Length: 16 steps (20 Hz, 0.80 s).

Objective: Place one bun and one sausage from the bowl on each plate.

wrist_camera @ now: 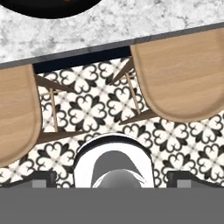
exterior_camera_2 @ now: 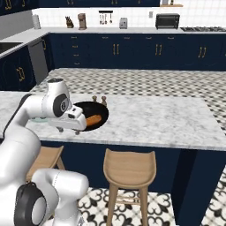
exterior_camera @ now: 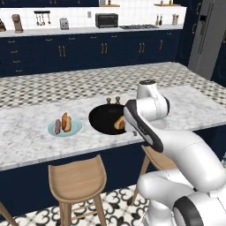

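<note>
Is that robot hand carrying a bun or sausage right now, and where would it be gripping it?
Nothing is held. The gripper is wide open, looking down at the stools and floor, with nothing between its fingertips.

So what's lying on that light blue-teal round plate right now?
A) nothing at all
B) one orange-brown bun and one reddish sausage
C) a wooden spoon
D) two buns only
B: on the light blue-teal round plate, left of the wide black bowl, one orange-brown bun lies beside one slimmer reddish-brown sausage.
</note>
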{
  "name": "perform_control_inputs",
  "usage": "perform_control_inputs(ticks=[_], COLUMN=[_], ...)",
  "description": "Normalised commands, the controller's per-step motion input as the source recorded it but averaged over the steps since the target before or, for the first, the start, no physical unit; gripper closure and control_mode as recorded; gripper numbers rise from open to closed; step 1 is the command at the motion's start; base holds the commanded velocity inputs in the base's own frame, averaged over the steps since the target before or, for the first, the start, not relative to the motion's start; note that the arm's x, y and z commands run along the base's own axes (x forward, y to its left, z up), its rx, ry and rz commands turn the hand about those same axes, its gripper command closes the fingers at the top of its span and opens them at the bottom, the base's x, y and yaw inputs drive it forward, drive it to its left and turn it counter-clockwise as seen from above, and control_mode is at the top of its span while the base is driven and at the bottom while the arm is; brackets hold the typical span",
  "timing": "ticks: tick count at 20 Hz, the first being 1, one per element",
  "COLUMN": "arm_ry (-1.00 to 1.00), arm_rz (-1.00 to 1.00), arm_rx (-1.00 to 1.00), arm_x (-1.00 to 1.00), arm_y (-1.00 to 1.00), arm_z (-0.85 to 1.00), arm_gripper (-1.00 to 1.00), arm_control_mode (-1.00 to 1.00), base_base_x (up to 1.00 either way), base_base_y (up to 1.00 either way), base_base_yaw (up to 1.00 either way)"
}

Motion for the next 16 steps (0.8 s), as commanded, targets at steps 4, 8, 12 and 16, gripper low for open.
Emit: perform_control_inputs(ticks=[4,8,12,16], arm_ry=[-0.09,0.04,0.02,0.0], arm_rz=[0.01,-0.08,-0.21,-0.16], arm_rx=[-0.19,-0.1,0.15,0.14], arm_x=[0.92,1.0,1.0,1.0], arm_y=[0.48,0.2,0.01,0.0], arm_z=[0.73,0.36,-0.21,-0.63], arm_gripper=[-1.0,-1.0,-1.0,-1.0], arm_control_mode=[-1.0,-1.0,-1.0,-1.0], base_base_x=[0.0,0.0,0.0,0.0], base_base_y=[0.0,0.0,0.0,0.0], base_base_yaw=[0.0,0.0,0.0,0.0])
